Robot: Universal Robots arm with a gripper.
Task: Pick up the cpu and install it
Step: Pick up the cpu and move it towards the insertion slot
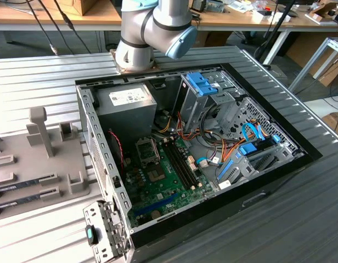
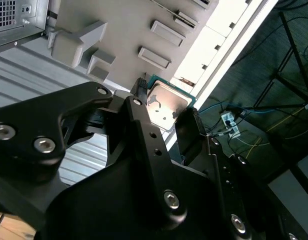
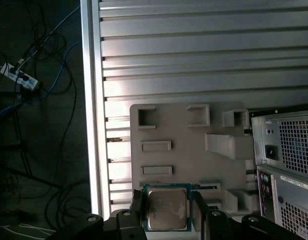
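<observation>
The fingers [image 3: 199,214] clamp the cpu [image 3: 166,210] (silvery square top, thin green edge).

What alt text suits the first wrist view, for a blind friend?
The gripper holds the cpu, a silvery square chip with a green edge, over a grey tray on a ribbed metal table, beside a computer case.

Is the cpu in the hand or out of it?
In: in both wrist views the hand grips the cpu by opposite edges.
</observation>
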